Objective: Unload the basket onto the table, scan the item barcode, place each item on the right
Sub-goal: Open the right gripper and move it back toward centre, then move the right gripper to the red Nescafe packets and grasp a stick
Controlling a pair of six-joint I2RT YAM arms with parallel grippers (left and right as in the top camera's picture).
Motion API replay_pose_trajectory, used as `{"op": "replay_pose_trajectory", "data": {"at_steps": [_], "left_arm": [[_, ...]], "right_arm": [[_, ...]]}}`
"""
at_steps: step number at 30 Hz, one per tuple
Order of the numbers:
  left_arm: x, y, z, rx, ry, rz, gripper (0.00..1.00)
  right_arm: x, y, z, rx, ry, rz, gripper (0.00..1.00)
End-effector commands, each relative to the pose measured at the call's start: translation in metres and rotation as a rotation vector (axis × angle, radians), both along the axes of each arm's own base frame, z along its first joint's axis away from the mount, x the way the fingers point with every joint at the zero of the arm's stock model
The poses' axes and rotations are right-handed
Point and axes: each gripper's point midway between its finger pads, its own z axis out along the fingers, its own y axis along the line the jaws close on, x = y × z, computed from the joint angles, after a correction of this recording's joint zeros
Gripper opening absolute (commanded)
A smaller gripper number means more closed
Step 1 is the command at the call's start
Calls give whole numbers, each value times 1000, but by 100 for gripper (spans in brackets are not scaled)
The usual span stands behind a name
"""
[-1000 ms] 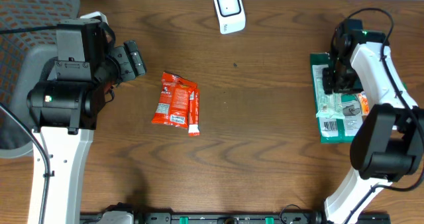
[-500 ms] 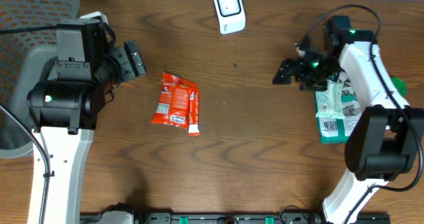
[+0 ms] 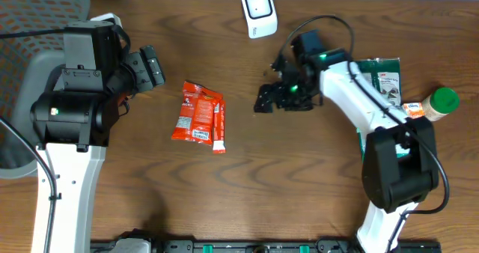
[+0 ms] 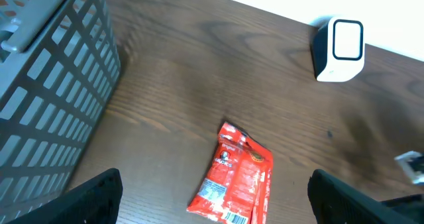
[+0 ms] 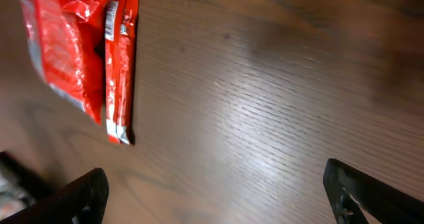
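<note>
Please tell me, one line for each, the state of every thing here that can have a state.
left hand, open, empty.
right hand, open, empty, over bare table.
red pouch, flat on the table, untouched.
red bar packet, flat, close beside the pouch.
scanner, standing at the far edge, untouched.
bottle, green cap on.

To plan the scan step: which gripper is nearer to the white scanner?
Right. The right gripper hangs open almost directly in front of the scanner; the left gripper, also open, sits farther off, well to the scanner's left.
</note>
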Motion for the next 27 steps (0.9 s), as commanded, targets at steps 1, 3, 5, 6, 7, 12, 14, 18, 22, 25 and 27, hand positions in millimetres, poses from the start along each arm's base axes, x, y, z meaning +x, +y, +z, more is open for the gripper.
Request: {"op": "replay_pose_trajectory", "data": {"at_steps": [1,3,5,6,7,12,14,18,22,25,27], "left_arm": [[1,3,1,5,-4,10,90],[1,3,1,5,-4,10,90],[1,3,1,5,-4,11,90],[1,3,1,5,-3,10,90],[1,3,1,5,-4,11,90],[1,3,1,5,-4,10,90],[1,3,1,5,-3,10,90],[1,3,1,5,-3,10,90],[1,3,1,5,-4,11,90],[1,3,1,5,-4,10,90],[1,3,1,5,-4,10,90]], "right_arm": [[-5,13,-8,-141,-39,-58,99],[-7,23,-9,-175,-67,-58,99],[-10,37,-8,-172,-98,-28,99],[-11,45,-7,-162,-114,-12,99],[-12,52,-6,-156,-123,1,99],[-20,69,-5,-141,-143,38,92],[-21,72,-5,-140,-142,25,89],[-16,73,-5,-158,-164,-11,79],[-12,69,-5,-200,-186,-49,70],[-9,70,-1,-194,-187,-67,69],[-8,71,6,-194,-186,-68,68]]}}
